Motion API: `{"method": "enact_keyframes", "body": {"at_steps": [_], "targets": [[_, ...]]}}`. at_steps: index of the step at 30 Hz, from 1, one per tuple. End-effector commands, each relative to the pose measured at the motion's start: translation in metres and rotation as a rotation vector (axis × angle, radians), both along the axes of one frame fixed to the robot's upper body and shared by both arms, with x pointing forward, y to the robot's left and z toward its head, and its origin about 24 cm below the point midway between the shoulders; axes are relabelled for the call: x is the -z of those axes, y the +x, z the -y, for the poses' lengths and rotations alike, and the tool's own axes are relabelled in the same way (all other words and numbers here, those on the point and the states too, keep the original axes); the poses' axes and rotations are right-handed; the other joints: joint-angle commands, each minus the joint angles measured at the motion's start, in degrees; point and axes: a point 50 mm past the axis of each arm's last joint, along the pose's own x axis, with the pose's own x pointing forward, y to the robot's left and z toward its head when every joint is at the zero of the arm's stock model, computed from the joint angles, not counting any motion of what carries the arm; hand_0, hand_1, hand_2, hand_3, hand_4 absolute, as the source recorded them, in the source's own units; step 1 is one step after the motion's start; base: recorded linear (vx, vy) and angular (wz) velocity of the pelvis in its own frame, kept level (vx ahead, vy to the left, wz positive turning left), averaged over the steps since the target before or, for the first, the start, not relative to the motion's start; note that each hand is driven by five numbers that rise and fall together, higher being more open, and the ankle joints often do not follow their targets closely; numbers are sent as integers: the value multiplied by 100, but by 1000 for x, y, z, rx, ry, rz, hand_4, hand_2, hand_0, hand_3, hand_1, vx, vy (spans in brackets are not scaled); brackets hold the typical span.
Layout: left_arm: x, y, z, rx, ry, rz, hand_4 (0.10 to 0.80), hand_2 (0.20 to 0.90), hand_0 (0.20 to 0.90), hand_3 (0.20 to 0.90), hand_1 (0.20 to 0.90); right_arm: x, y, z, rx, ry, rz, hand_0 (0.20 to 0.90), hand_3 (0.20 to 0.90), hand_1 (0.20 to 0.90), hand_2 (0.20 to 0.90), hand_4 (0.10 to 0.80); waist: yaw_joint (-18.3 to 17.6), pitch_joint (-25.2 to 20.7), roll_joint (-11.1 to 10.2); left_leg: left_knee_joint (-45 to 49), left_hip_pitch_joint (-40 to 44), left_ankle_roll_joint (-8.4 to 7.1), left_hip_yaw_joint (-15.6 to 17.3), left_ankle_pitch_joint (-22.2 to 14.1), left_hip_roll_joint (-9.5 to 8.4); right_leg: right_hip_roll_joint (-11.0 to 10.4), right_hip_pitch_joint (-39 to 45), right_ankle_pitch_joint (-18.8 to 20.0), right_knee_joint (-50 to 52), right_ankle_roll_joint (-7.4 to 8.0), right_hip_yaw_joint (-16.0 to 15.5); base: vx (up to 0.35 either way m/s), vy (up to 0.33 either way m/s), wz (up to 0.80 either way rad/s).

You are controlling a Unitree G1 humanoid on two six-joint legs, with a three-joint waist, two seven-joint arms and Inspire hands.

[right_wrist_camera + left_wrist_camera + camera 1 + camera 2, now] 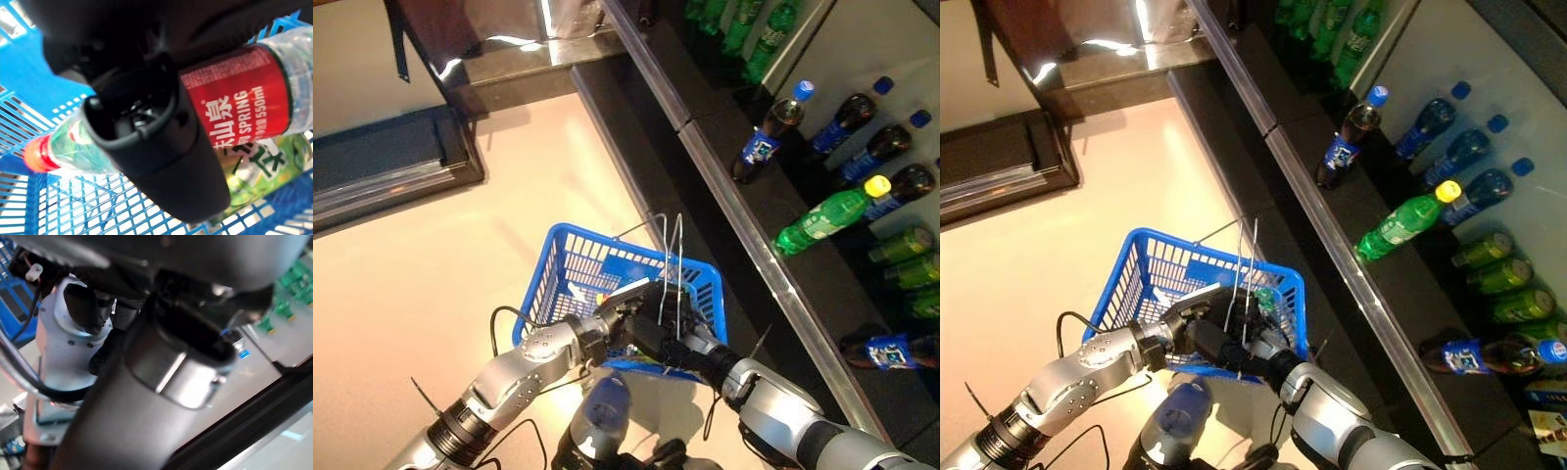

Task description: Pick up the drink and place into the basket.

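Above a pale cream floor, a blue basket (570, 262) has its wire handles (668, 257) raised upright. Both hands meet at the basket's near rim: the left hand (625, 315) comes in from the left, and whether its fingers are open or curled cannot be told. The right hand (146, 142) is inside the basket, a dark finger lying across a clear water bottle with a red label (244, 103); its grip cannot be judged. A green drink (254, 171) lies under that bottle on the basket's mesh floor. Right of the basket, past a metal rail (744, 211), a dark shelf (822, 274) holds cola bottles (769, 132) and a green soda bottle (827, 217). Beyond the basket sits a dark-framed mat (382, 162).
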Motion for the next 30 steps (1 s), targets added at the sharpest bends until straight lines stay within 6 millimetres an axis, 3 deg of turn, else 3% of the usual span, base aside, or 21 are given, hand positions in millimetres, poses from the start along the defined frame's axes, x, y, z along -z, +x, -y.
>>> {"method": "enact_keyframes", "body": {"at_steps": [1,11,21,30], "targets": [[-172,-49,84,408,-812,588,100,300,300,200,300,-45,-11,-98,-194,252,142,900,900,900,900,800,-402,-813,-34,-300,180,656,278,278,-109,321,-13,602,-35,-478,25,-16,101,-17],[-186,-36,87,221,-839,629,100,300,300,200,300,-82,-5,-98,-153,371,252,900,900,900,900,800,-936,-907,-6,-299,330,626,638,199,24,307,-146,542,96,-473,352,-3,57,-15],[-191,-27,79,87,-861,689,100,300,300,200,300,-80,-11,-84,-134,401,254,900,900,900,900,800,-1291,-916,35,-282,374,621,928,173,123,311,-246,512,161,-505,551,-16,39,-12],[-196,-19,68,-30,-887,740,100,300,300,200,300,-82,-3,-63,-17,473,290,900,900,900,900,800,-1415,-875,8,-246,373,609,1008,163,171,319,-285,514,190,-504,626,-18,9,-6]]}}
